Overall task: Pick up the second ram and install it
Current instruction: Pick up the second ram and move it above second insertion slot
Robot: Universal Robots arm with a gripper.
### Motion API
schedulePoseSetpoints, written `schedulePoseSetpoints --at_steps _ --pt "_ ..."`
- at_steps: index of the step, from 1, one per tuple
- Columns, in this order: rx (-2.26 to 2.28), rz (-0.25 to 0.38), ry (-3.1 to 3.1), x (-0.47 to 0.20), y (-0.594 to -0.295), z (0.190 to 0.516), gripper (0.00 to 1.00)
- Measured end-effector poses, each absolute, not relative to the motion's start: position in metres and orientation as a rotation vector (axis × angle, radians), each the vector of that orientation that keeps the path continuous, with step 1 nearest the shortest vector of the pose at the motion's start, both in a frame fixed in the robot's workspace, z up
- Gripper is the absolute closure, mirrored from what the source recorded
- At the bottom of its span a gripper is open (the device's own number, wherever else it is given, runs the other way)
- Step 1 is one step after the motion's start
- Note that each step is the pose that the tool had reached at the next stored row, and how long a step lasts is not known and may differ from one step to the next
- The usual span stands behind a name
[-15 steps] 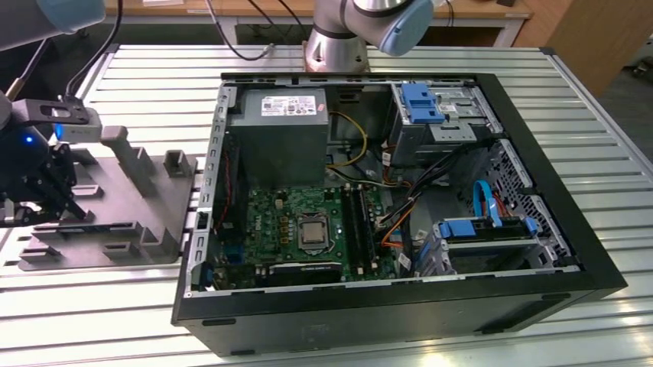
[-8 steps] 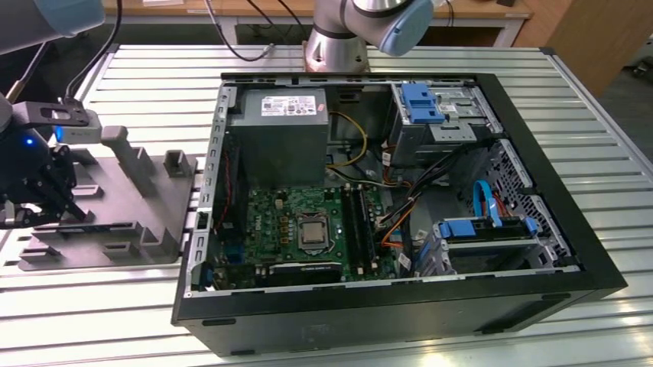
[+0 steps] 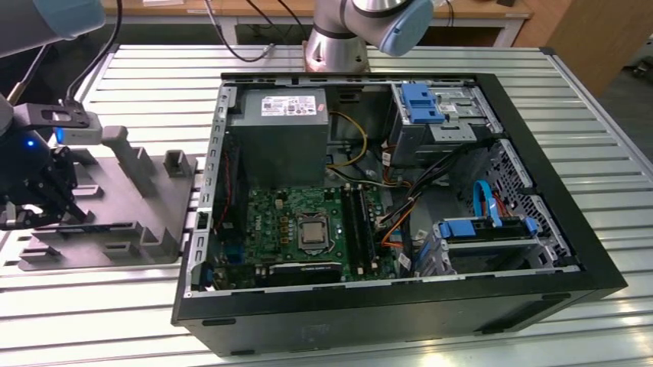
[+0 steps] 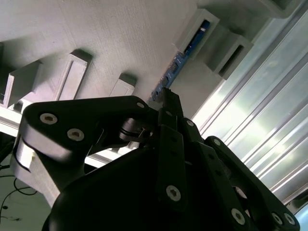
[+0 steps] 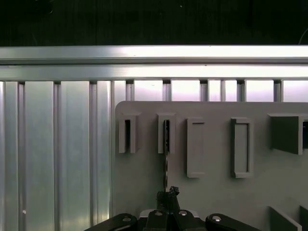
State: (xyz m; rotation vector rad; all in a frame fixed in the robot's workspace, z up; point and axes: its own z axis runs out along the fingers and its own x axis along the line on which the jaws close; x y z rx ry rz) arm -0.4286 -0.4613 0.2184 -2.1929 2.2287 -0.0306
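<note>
On ribbed aluminium bench [image 5: 57, 144], black end effector [image 5: 168, 193] pinched thin blue circuit strip [image 4: 180, 60]; judged light, fragile, best held by edges.

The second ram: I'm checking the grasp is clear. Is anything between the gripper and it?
Nothing visible does. In both wrist views the gripper is shut directly on the second ram, which sits in a slot of the grey holder plate.
</note>
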Motion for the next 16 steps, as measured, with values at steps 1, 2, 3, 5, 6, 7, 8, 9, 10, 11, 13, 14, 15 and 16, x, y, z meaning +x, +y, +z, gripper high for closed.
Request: schedulePoseSetpoints --at_steps 1,2,3,5,6,7,8,9,10,11,13,14,15,16 --pt "-2.193 -0.031 2.229 -0.4287 -0.4613 0.2179 0.90" --pt "-2.193 -0.031 2.229 -0.4287 -0.4613 0.2179 0.90" --pt "-2.193 -0.031 2.229 -0.4287 -0.4613 0.2179 0.90" --pt "-2.193 -0.031 2.229 -0.4287 -0.4613 0.2178 0.90" --pt "-2.193 -0.031 2.229 -0.4289 -0.4613 0.2176 0.90" --pt "-2.193 -0.031 2.229 -0.4293 -0.4613 0.2174 0.90" --pt "-2.193 -0.031 2.229 -0.4295 -0.4613 0.2173 0.90" --pt "-2.193 -0.031 2.229 -0.4296 -0.4613 0.2173 0.90" --pt "-2.193 -0.031 2.229 -0.4296 -0.4613 0.2174 0.90" --pt "-2.193 -0.031 2.229 -0.4296 -0.4613 0.2174 0.90" --pt "-2.193 -0.031 2.229 -0.4297 -0.4613 0.2174 0.90" --pt "-2.193 -0.031 2.229 -0.4297 -0.4613 0.2174 0.90" --pt "-2.193 -0.031 2.229 -0.4297 -0.4613 0.2174 0.90" --pt "-2.193 -0.031 2.229 -0.4298 -0.4613 0.2174 0.89"
